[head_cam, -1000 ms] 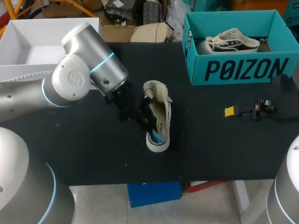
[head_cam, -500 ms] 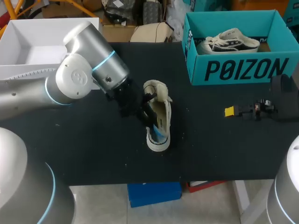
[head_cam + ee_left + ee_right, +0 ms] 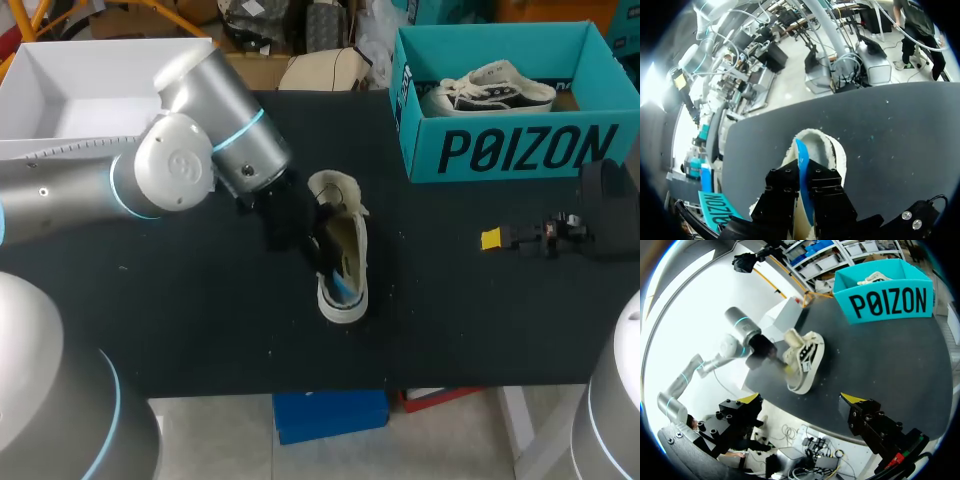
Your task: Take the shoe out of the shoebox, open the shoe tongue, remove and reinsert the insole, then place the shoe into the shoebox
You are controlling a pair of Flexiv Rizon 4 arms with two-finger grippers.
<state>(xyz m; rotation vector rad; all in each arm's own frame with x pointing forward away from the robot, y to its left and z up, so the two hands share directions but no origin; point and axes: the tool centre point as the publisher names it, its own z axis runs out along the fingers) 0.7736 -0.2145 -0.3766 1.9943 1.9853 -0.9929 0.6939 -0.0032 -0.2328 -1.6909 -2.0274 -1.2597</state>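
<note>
Clamping jaws of left gripper (image 3: 802, 176) on blue insole (image 3: 800, 152), running lengthwise ahead inside shoe (image 3: 832, 150); holding right gripper (image 3: 801, 399) splayed, well apart.

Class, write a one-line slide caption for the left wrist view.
Left end effector grips the blue insole in the shoe on the table.

Interval: last 1.0 s.
- Left arm (image 3: 190, 165) was carried rightward and slightly away from the near edge of the table (image 3: 150, 320). Its wrist housing is now recorded closer to the shoe (image 3: 340, 235).
- Left gripper (image 3: 804, 175) was drawn along with it, across the shoe opening.
- The near end of the shoe was nudged a little to the right. The far end was barely displaced, so the shoe was turned slightly.
- Less of the blue insole (image 3: 345, 290) is exposed at the near end than before.
</note>
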